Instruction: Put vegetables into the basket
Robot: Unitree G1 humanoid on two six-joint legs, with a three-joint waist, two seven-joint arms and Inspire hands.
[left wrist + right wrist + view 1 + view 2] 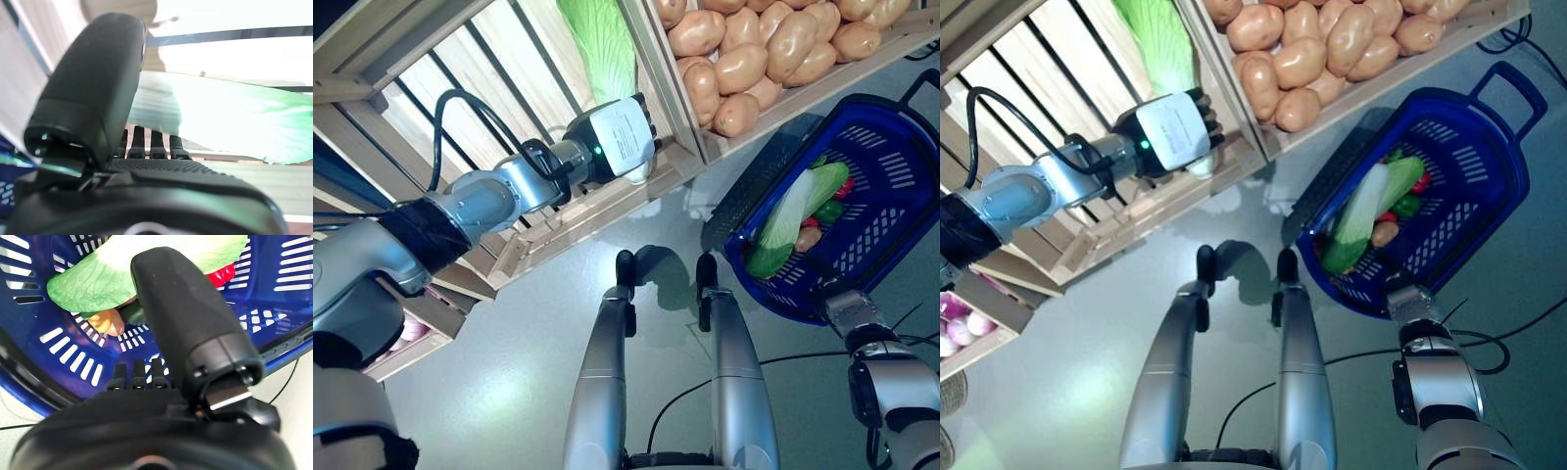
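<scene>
Left hand (619,139) upper centre, in crate (607,211), fingers open near cabbage (599,44) base. Right hand (190,328) lower right, open over blue basket (891,211) rim; basket holds cabbage, peppers. Potatoes (754,49) top right.

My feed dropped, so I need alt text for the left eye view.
The left hand reaches into a wooden crate at a cabbage. The right hand hovers open over a blue basket containing vegetables, beside a crate of potatoes.
</scene>
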